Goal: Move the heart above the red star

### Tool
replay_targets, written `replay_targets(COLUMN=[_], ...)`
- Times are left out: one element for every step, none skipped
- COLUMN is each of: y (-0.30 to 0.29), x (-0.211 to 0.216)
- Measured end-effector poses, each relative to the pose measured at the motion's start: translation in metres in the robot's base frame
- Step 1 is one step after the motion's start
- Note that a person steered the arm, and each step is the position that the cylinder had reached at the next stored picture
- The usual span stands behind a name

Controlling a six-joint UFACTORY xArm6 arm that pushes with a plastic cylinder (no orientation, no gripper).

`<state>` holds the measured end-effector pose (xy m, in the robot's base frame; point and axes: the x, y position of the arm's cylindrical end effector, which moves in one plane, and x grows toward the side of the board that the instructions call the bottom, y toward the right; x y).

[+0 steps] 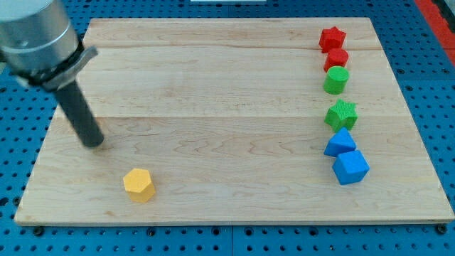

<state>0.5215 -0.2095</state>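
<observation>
The red star (332,38) lies at the top right of the wooden board (213,85). A yellow block (138,185) lies near the bottom left; it looks blunt and many-sided, and I cannot make out a heart shape. It is the only block in plain view on the left side. My tip (94,144) rests on the board at the left, up and to the left of the yellow block, with a clear gap between them. It is far from the red star.
Below the red star runs a column of blocks along the right side: a red block (336,58), a green cylinder (336,80), a green star (341,114), a blue triangle (340,142) and a blue cube-like block (350,168).
</observation>
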Motion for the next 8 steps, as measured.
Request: replay_targets(y=[-0.025, -0.019, 0.004, -0.027, -0.061, -0.054, 0.042, 0.132], x=[0.0, -0.056, -0.108, -0.101, -0.091, -0.147, -0.15, -0.15])
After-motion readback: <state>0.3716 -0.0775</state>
